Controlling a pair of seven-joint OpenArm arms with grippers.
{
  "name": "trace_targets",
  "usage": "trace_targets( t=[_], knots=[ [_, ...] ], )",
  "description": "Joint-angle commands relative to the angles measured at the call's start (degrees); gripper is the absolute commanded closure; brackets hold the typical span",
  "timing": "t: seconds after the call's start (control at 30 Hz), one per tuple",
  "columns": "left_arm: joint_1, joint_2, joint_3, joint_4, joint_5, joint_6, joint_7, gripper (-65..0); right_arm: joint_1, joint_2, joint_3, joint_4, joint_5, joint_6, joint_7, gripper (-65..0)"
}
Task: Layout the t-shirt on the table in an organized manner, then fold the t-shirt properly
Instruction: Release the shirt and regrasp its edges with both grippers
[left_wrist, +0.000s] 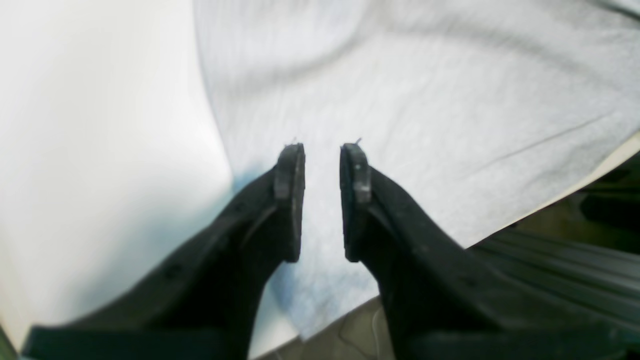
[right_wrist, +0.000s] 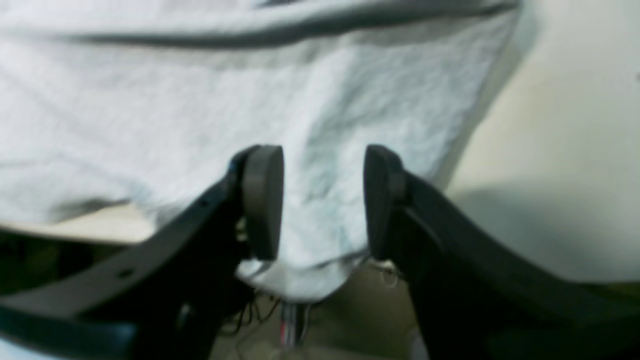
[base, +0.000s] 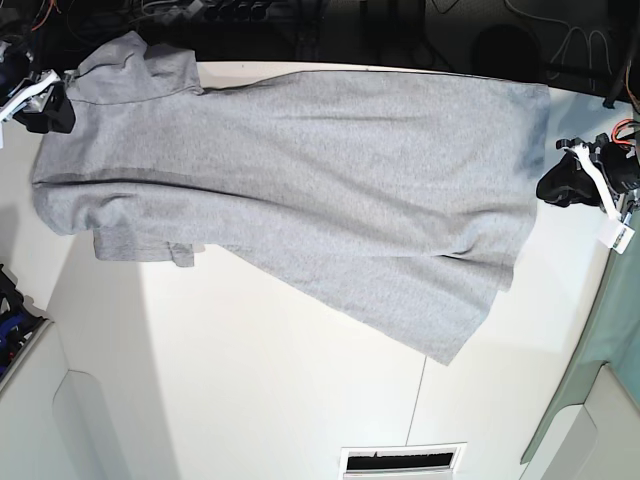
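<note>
The left arm's fingers (left_wrist: 289, 200) stand a little apart with nothing between them, reaching out over a corner of the t-shirt (left_wrist: 425, 100), which lies flat on the table (left_wrist: 100, 150) right at the table's edge. The left gripper (left_wrist: 322, 200) points mostly down at the cloth, well above the table.

In the right wrist view, the right gripper (right_wrist: 322, 200) has its fingers (right_wrist: 262, 200) spread wider, empty, above a wrinkled corner of the t-shirt (right_wrist: 200, 115) that droops past the table (right_wrist: 575, 150) edge.

From the base view, the grey t-shirt (base: 300, 170) stretches across the far half of the table (base: 250, 380). Each arm sits at one end of it, the left gripper (base: 560, 185) and the right gripper (base: 50, 110) just beside its corners.
</note>
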Motion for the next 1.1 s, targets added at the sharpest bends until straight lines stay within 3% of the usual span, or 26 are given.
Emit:
trace_targets(
  t=[0.0,0.27,0.4,0.53,0.67,0.77,0.93,1.07],
  knots=[
    [-0.44,-1.22,-0.44,2.36,-1.18,-0.61,-0.94,-15.6,1.22,1.03,0.57,-0.46,-0.07,-0.35,1.97,-26.4],
    [-0.52,1.86,1.4,8.07,-0.57,0.09,-2.75,-15.6,13.97,2.03,0.57,-13.38,-0.81,-1.55,2.27,-26.4],
    [-1.46,4.39,8.55,8.07,5.16,0.42,-5.66,-15.6,22.45,2.05,0.46,-19.52,-0.9,-1.55,2.27,-26.4],
    [-4.17,7.08,17.53,8.07,13.44,3.8,-7.5,-15.6,31.8,2.05,-1.64,-26.36,-4.63,-1.86,2.99,-26.4],
    [-6.71,9.55,22.97,7.91,21.94,6.73,-10.45,-15.6,41.27,2.05,-6.99,-34.32,-12.52,-5.18,6.58,-26.4],
    [-8.26,10.78,24.04,7.08,23.28,7.61,-10.4,-15.6,48.06,2.08,-11.67,-40.7,-18.99,-7.32,8.94,-26.4],
    [-10.43,11.65,24.04,3.72,23.15,7.58,-10.82,-15.6,57.37,2.43,-21.09,-54.38,-25.05,-5.86,12.83,-26.4],
    [-10.95,11.61,24.04,1.4,23.04,7.58,-11.04,-15.6,60.37,3.41,-29.33,-62.75,-25.33,-5.66,13.03,-26.5]
  ],
)
